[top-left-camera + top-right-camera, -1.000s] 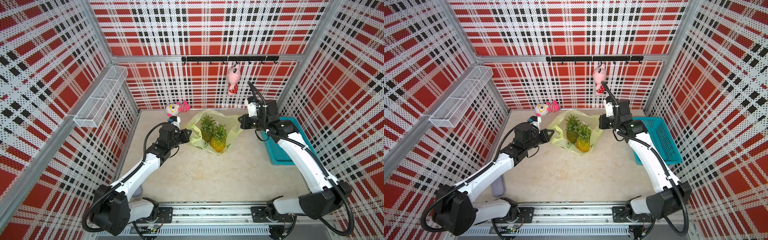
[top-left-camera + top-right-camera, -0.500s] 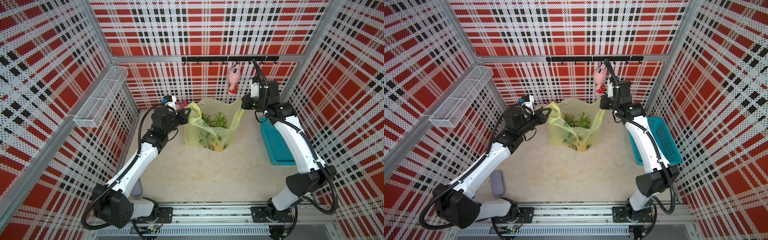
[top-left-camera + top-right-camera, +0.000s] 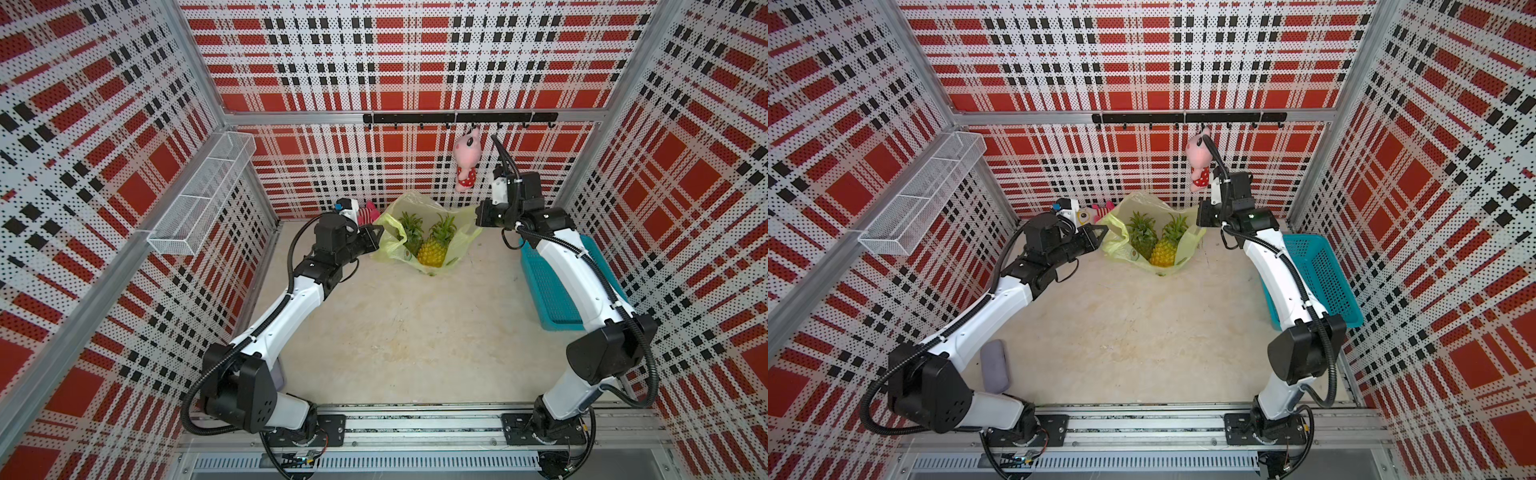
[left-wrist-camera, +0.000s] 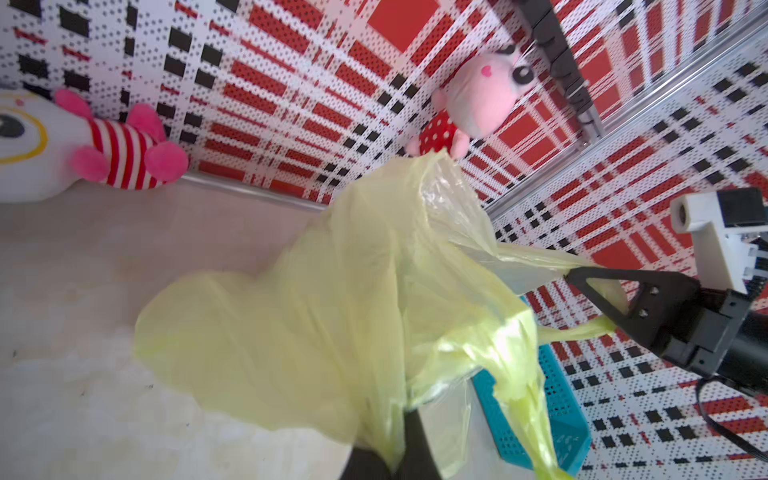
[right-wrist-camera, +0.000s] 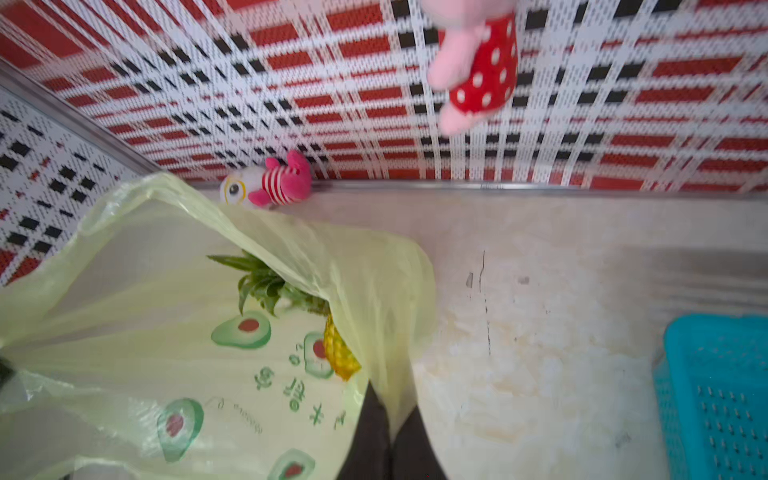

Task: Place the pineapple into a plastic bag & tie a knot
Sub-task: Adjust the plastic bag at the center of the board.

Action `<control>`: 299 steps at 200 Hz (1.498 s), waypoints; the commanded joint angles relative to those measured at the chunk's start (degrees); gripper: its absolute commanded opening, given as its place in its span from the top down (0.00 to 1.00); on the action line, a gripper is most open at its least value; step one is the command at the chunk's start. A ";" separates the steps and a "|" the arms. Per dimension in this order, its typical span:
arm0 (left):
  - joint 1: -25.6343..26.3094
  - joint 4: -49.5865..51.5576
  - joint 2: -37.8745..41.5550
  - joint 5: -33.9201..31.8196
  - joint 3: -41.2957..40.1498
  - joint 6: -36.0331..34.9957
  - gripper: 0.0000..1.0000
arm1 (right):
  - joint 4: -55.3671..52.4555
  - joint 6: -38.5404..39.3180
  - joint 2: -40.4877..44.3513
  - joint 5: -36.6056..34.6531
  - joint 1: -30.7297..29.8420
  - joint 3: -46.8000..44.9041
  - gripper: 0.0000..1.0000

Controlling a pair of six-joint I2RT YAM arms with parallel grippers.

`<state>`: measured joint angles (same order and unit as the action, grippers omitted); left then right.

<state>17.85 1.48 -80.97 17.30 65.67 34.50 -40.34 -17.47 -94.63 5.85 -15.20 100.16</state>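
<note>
Thin yellow-green film makes up the plastic bag [image 3: 463, 239], which sits on the table [image 3: 415, 332] near the middle of its back edge, with its mouth spread wide. Two fruits are seen inside: a yellow pineapple [image 3: 432, 254] toward the front and a greener pineapple [image 3: 409, 239] touching it, both with their crowns pointing up.

The film is judged to be light, limp and slippery, and easily torn by the spiky crowns. The fruit is judged to be stiff and heavy, so its weight would be carried wholly by whatever part of the film is gripped. The two handle straps are the sensible places to hold, taken far enough from the bag's body for slack to be left for crossing and tying. Nothing has been tied yet.

The left gripper [image 3: 376, 235] is clenched on the strap at the bag's left rim, and the right gripper [image 3: 478, 216] is clenched on the opposite strap. In each wrist view the film is seen pinched between the dark fingers [image 5: 374, 436].

Further out, a striped toy [image 3: 368, 210] lies at the back edge just left of the bag. A pink toy [image 3: 465, 166] hangs on the back wall above it, and a turquoise basket [image 3: 552, 299] stands along the right edge, well apart.
</note>
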 commanded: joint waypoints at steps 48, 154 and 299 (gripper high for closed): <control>-1.15 1.66 3.07 -2.26 -8.77 -4.88 1.00 | 5.33 -2.05 6.98 1.47 -3.23 -12.20 1.00; 2.69 12.30 14.35 -22.43 -7.91 -11.92 0.38 | 9.14 -4.10 1.71 3.73 -8.00 -8.83 1.00; 17.57 28.57 -9.27 -32.39 17.23 -14.44 0.32 | 11.58 -4.81 3.41 3.81 -8.05 -11.28 1.00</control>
<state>35.14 25.02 -88.36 -15.03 80.14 18.41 -30.41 -22.00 -92.97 9.26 -23.18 89.58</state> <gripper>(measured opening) 0.701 0.046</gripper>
